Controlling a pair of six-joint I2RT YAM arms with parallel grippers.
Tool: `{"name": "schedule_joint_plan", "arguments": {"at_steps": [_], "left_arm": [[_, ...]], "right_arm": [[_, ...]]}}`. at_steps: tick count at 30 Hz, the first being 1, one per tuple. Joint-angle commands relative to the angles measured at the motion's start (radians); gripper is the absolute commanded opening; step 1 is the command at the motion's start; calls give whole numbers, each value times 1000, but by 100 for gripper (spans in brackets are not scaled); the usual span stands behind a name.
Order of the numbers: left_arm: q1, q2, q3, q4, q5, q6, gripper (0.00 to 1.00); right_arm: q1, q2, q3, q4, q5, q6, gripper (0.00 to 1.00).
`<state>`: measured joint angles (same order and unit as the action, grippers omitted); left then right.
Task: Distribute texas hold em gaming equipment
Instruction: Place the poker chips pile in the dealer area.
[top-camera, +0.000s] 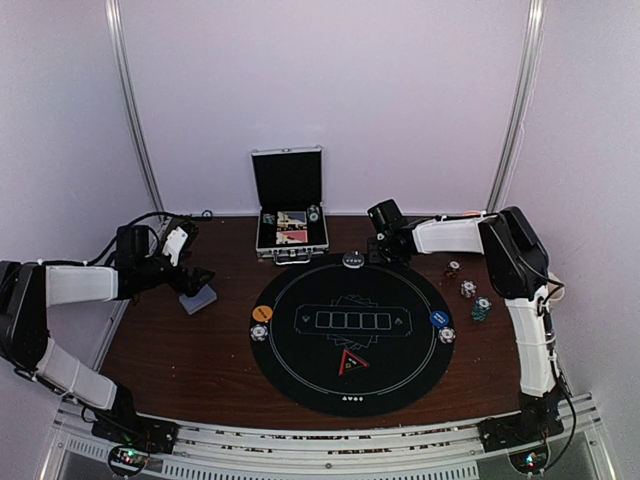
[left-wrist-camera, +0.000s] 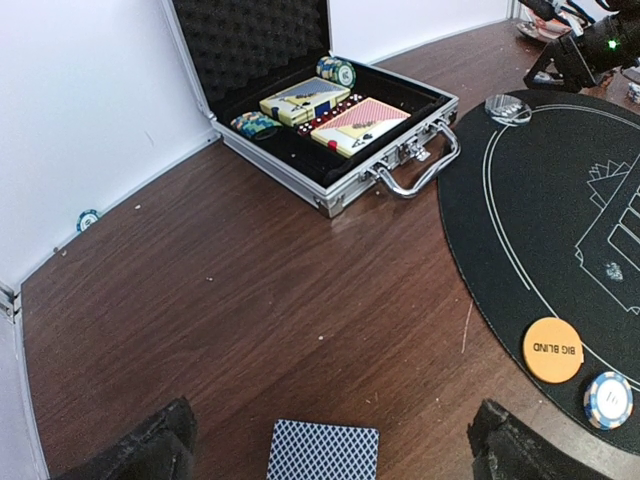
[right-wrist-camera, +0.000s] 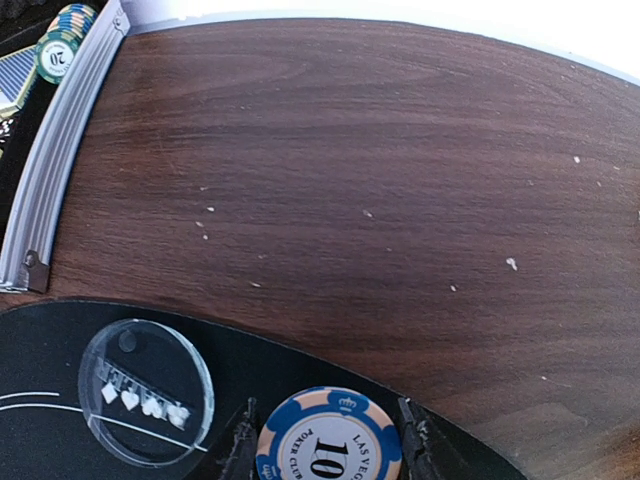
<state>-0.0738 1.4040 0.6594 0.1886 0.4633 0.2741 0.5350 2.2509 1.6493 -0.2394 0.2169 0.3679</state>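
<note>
Right gripper (top-camera: 381, 250) is pinching a blue chip (right-wrist-camera: 328, 443) across its rim, one finger on each side, face up. The chip is at the far edge of the mat (top-camera: 300, 380), just beside the clear disc (right-wrist-camera: 145, 390). I can't tell if it rests on the mat or hangs just above it.

Left gripper (top-camera: 197, 280) is spread wide and holds nothing. It hovers over the cards (left-wrist-camera: 322, 452), which lie face down on the wood off the mat's left side.

An orange disc (left-wrist-camera: 552, 349) and a striped chip (left-wrist-camera: 607, 399) sit on the mat's left rim. Small chip stacks (top-camera: 467, 288) stand off the mat's right side. The open case (top-camera: 290, 240) is beyond the mat's far edge, with more chips and card boxes inside.

Handling, my guess:
- **Chip:** stiff, light, not fragile. The smooth rim is likely slippery, so I grip straight across the widest part and keep it level. An off-centre pinch could squirt it out.
- **Cards:** thin, bendy and slick, and the stack shears apart easily. I would take the whole pile by its two long edges, low down, with fingers square to it. Peeling one card off flat wood looks hard, and sliding it may work better.
</note>
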Motion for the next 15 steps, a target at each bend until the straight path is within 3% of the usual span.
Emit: {"name": "schedule_joint_plan", "arguments": {"at_steps": [1, 15], "left_arm": [[4, 15, -3, 54, 3, -5, 98], [5, 20, -3, 54, 1, -5, 98]], "right_arm": [[11, 26, 46, 13, -23, -9, 39], [19, 62, 52, 52, -59, 2, 40]]}}
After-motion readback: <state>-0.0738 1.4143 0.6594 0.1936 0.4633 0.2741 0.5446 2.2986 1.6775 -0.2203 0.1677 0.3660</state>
